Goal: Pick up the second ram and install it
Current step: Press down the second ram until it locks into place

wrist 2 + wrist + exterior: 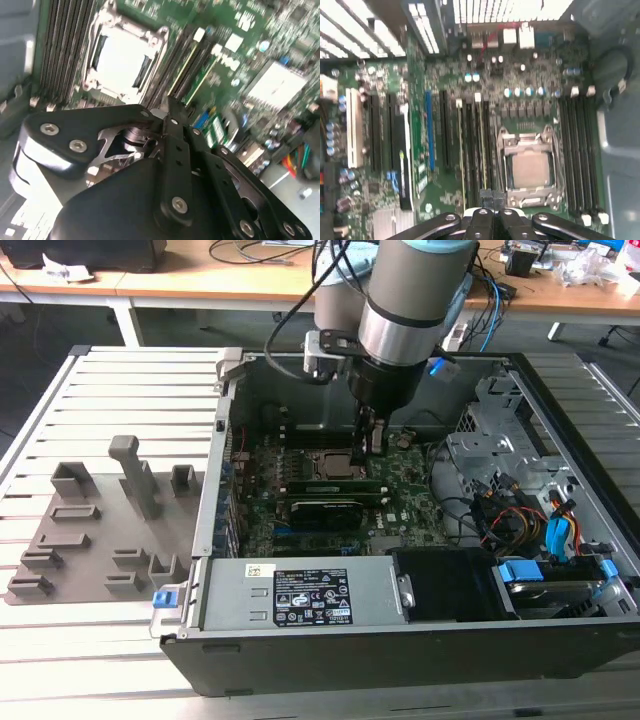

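Note:
The second ram (482, 145) is a thin green stick standing on edge in a slot right beside the CPU socket (530, 167). It also appears as a green edge (182, 67) in the second wrist view and as a long dark strip (335, 483) in the exterior view. Another ram stick (460, 150) stands two slots away. My gripper (487, 194) is shut with nothing visible between its fingers, and its tips hang just over one end of the second ram. I cannot tell if they touch it. The exterior view has the gripper (373, 440) low inside the open computer case.
The green motherboard (405, 505) lies in the case between metal walls (222, 440). A black card (325, 510) sits in front of the ram slots. A drive cage and coloured cables (520, 510) crowd the exterior view's right. A grey parts holder (100, 530) lies outside on the left.

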{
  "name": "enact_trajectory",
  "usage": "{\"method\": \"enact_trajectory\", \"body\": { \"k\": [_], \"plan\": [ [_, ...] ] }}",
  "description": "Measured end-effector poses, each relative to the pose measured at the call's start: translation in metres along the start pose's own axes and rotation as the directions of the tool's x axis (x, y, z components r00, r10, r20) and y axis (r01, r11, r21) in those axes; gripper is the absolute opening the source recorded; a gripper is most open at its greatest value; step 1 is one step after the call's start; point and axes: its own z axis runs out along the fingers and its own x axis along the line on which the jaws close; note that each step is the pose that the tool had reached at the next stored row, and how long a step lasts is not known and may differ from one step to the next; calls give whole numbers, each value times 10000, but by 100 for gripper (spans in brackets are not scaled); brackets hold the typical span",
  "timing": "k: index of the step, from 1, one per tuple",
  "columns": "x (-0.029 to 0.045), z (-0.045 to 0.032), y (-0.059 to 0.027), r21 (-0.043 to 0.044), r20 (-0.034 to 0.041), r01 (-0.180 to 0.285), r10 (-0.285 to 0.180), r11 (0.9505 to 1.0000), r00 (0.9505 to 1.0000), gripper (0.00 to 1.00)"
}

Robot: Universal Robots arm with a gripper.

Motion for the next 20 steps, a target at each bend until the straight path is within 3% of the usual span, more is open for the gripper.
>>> {"method": "enact_trajectory", "body": {
  "k": [2,5,12,15,16,18,20],
  "plan": [
    [-2,35,-61,-2,-1,1,-1,10000,10000,11],
    [-9,155,-247,-3,-1,0,0,10000,10000,11],
    [1,379,-289,-3,-2,5,-5,10000,10000,11],
    [2,379,-289,-3,16,4,-4,10000,10000,11],
    [0,285,-281,-5,27,4,-4,10000,10000,11],
    [2,280,-249,6,55,11,-11,10000,10000,11],
    [20,295,-26,34,132,16,-17,10000,9999,11]
  ]
}}
